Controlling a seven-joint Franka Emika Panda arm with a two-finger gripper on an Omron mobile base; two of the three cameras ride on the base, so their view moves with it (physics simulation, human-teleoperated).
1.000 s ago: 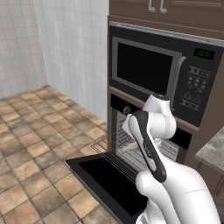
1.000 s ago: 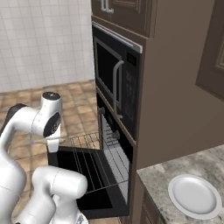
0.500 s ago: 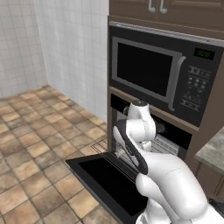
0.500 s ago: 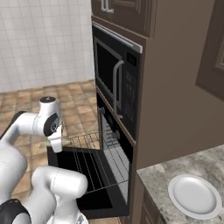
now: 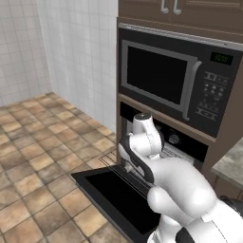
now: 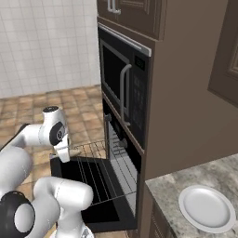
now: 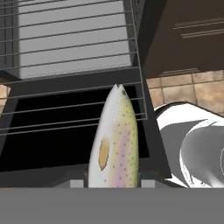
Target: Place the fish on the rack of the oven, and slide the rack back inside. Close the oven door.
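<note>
Landmark: rack (image 7: 72, 94), pulled out over the open oven door (image 5: 114, 192). In hand view the fingers (image 7: 78, 183) are gripping the fish (image 7: 114, 140): its tail end is sitting between the two tips, its body is sticking straight out from them, its head is pointing straight up the picture, and only its head end is overlapping the rack's front wires. Whether it is touching the wires, cannot tell. Behind the rack the oven (image 6: 122, 153) cavity is showing light grey. Right of the rack, on the counter (image 6: 176, 195), a white plate (image 6: 206, 208) is sitting.
</note>
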